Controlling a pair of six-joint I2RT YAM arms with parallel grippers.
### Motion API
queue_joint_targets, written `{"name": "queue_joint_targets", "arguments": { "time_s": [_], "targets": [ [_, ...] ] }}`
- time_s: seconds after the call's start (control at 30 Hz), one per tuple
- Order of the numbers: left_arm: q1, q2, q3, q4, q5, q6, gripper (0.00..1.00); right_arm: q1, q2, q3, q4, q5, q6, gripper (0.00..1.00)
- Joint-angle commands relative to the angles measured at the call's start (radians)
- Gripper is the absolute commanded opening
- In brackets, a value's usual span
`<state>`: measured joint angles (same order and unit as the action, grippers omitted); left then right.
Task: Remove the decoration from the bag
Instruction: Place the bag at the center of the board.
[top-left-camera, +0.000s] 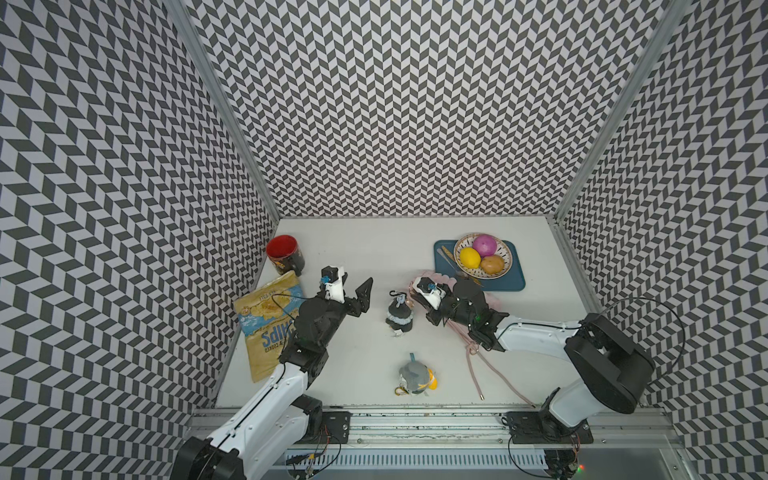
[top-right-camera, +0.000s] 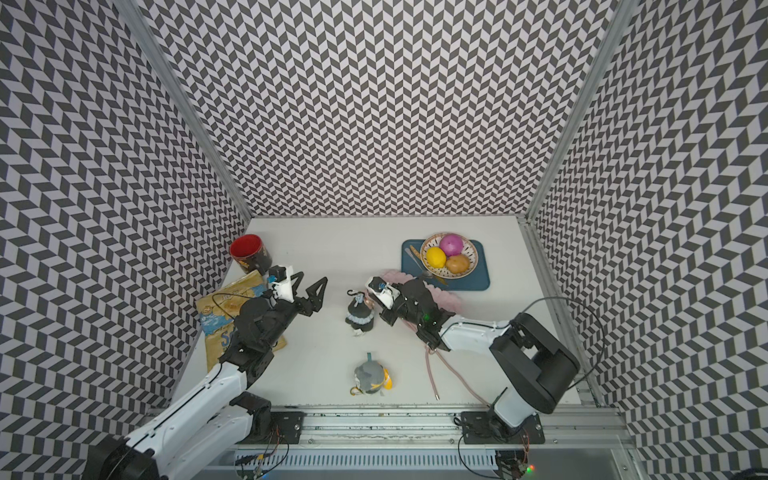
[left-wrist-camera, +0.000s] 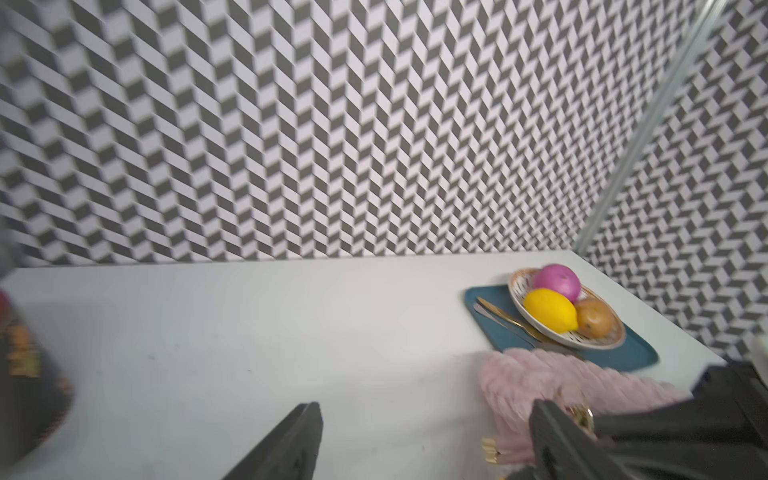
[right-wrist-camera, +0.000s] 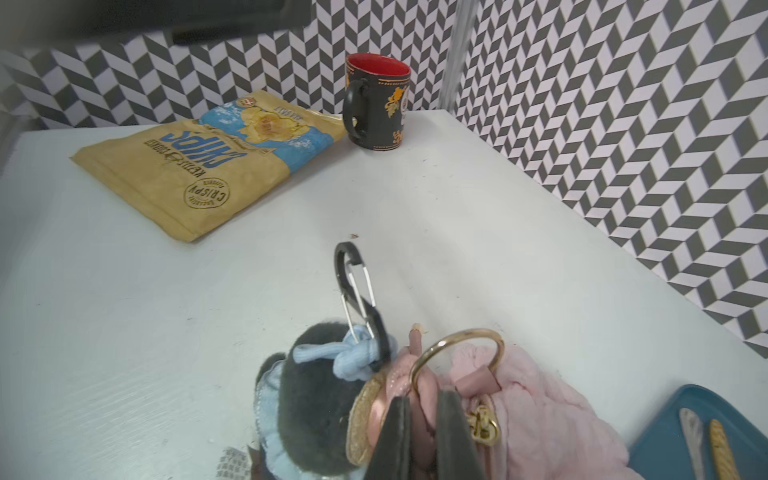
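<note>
Legible print was found on one item only, the chips packet (right-wrist-camera: 195, 166), lying flat on the desk (right-wrist-camera: 415, 216). In the right wrist view, all read upside down: "CHIPS" in large blue letters; "KETTLE COOKED" in small dark capitals beside it; "SEA SALT" near the packet's end by the mug (right-wrist-camera: 380, 104); "CRISPY" inside a round stamp on the plain tan part, with the stamp's smaller ring lettering not resolved. In a top view, with the packet (top-left-camera: 270, 338) partly covered, "HIPS" and "COOKED" were read. A small label among the mug's gold ornament was noted, not legible.
</note>
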<state>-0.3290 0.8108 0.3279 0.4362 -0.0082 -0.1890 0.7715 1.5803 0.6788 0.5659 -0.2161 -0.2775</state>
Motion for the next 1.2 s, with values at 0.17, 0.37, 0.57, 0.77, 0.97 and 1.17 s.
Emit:
{"name": "queue_joint_targets", "arguments": {
  "time_s": [0.17, 0.37, 0.57, 0.77, 0.97, 1.17],
  "targets": [
    [0.002, -0.02, -0.051, 0.027, -0.208, 0.014, 0.85, 0.073, -0.06, -0.135, 0.087, -0.159, -0.044, 0.0],
    [0.019, 0.051, -0.053, 0.071, -0.231, 0.062, 0.9, 0.075, -0.058, -0.17, 0.072, -0.157, -0.04, 0.0],
    [0.076, 0.159, -0.014, 0.051, -0.218, 0.07, 0.94, 0.066, -0.021, -0.128, 0.067, -0.071, 0.014, 0.29],
    [0.14, 0.176, -0.033, 0.115, -0.204, 0.092, 0.96, 0.048, -0.136, -0.159, 0.062, -0.051, 0.056, 0.51],
    [0.239, 0.268, -0.005, 0.124, -0.222, 0.131, 1.0, -0.124, -0.374, -0.205, -0.05, 0.046, 0.144, 0.78],
    [0.26, 0.352, -0.05, 0.299, -0.167, 0.153, 1.0, -0.318, -0.541, -0.301, -0.048, 0.361, 0.23, 0.96]
  ]
}}
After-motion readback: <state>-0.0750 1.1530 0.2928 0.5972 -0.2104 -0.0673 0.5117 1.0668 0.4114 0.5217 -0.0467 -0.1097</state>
